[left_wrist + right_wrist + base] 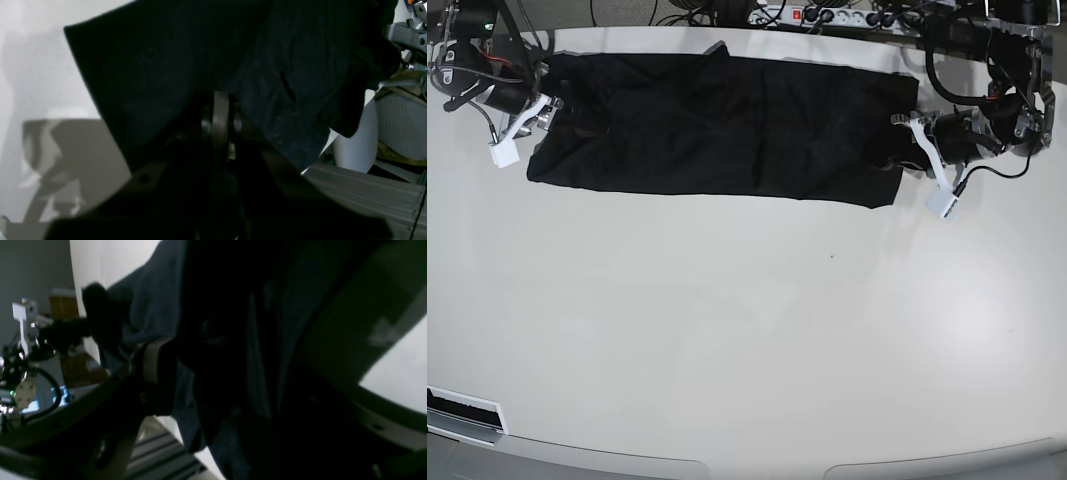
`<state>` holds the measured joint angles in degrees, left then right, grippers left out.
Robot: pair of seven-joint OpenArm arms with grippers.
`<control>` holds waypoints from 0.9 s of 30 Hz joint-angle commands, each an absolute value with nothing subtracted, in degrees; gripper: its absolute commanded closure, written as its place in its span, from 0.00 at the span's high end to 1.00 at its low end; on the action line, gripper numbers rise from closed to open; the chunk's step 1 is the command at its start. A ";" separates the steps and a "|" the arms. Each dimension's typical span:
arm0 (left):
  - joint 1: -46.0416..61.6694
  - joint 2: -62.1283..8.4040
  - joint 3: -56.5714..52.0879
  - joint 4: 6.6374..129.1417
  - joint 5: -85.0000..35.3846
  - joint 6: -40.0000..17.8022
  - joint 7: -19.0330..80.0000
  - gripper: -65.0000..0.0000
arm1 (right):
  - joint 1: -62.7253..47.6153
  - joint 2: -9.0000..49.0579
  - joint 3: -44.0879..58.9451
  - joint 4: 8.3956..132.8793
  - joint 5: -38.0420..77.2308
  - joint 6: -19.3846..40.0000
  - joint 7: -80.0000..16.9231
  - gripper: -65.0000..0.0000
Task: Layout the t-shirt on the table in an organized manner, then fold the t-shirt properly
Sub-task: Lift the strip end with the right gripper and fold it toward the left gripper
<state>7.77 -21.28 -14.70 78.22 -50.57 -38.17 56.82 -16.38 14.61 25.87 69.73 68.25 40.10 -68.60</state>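
Note:
The black t-shirt point(717, 125) lies stretched in a long band across the far part of the white table point(747, 330). My left gripper point(905, 135) is at the shirt's right end. In the left wrist view its fingers point(220, 116) are pressed together, shut and empty above the t-shirt point(173, 66), which lies beneath them. My right gripper point(549, 105) is at the shirt's left end. In the right wrist view its jaws stand wide apart, one pad point(153, 360) showing, with dark shirt fabric point(160, 300) filling the gap; no pinch shows.
A power strip point(827, 15) and cables run along the table's far edge behind the shirt. Grey ribbed rails point(367, 193) sit beyond the table edge near the left arm. The table's near edge point(727, 462) curves along the bottom.

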 commanded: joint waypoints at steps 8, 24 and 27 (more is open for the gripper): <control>7.27 -22.06 -15.11 78.98 -51.70 -39.20 56.16 0.00 | -16.51 17.30 29.47 70.13 81.67 40.00 -77.78 0.60; 7.27 -22.04 -15.11 78.98 -51.75 -39.18 56.14 0.00 | -16.51 11.57 32.18 70.13 85.00 40.00 -80.00 0.60; 7.27 -22.06 -15.11 78.98 -51.72 -39.18 56.14 0.00 | -16.49 11.46 30.28 70.13 84.97 40.00 -80.00 0.60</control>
<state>7.77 -21.28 -14.70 78.22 -50.57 -38.61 56.80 -16.67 10.76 30.11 69.52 83.40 39.72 -79.99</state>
